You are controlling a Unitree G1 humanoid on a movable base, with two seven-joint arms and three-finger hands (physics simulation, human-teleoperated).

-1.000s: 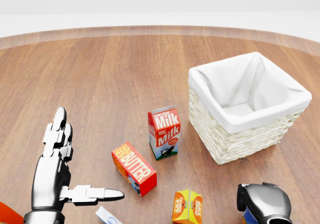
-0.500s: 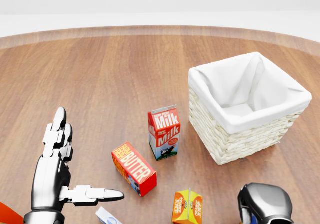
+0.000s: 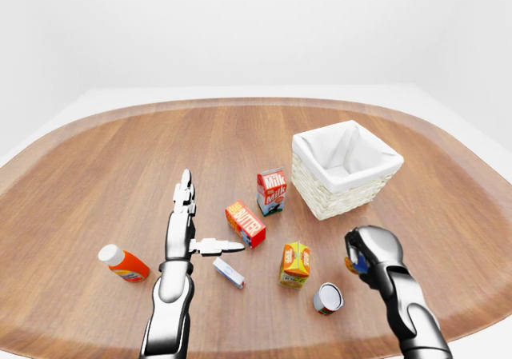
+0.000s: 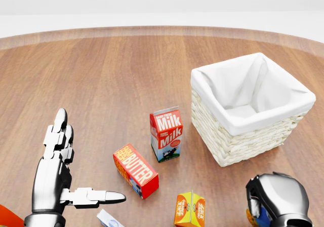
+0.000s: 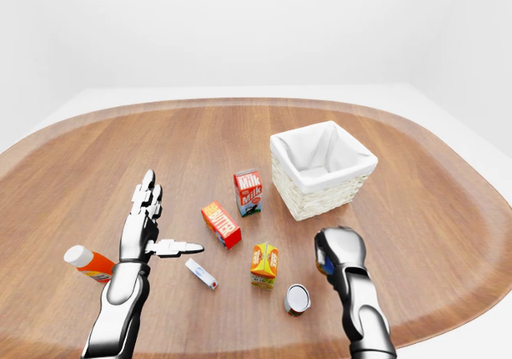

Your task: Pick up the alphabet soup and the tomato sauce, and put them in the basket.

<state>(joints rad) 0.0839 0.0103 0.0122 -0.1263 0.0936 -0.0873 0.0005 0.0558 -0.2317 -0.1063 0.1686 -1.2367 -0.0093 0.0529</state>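
One can point(image 3: 353, 264), blue and orange on its label, enclosed in the right hand point(image 3: 370, 251), fingers curled tight around it and only a small strip of label showing on the thumb side. Too little of the label visible to tell whether soup or sauce. Held clear above the table point(image 3: 120, 159), forearm rising steeply from the bottom edge of the eye views, knuckles turned up and away from the robot.

Second can point(image 3: 328, 298) lying on its side, grey end toward the camera, just below and left of that hand, not touching it. Basket point(image 3: 336, 201) up from the hand and well apart, white liner open. Juice carton point(image 3: 295, 264) left of the hand, beyond the lying can.

Left hand point(image 3: 181, 241) spread flat, holding nothing, fingers pointing away from the robot and thumb stretched toward the butter box point(image 3: 246, 224). Milk carton point(image 3: 271, 191) upright past the butter box. Small white box point(image 3: 229, 273) just below the thumb; ketchup bottle point(image 3: 124, 264) lying on the other side of this hand.

Compared with one second ago in the head view: right hand higher in the picture and a little more to the right, with more of its back showing. Left hand and the boxes unchanged.

Head view cut off at the bottom: no lying can, only a corner of the bottle. Eye views giving the whole table and both forearms.
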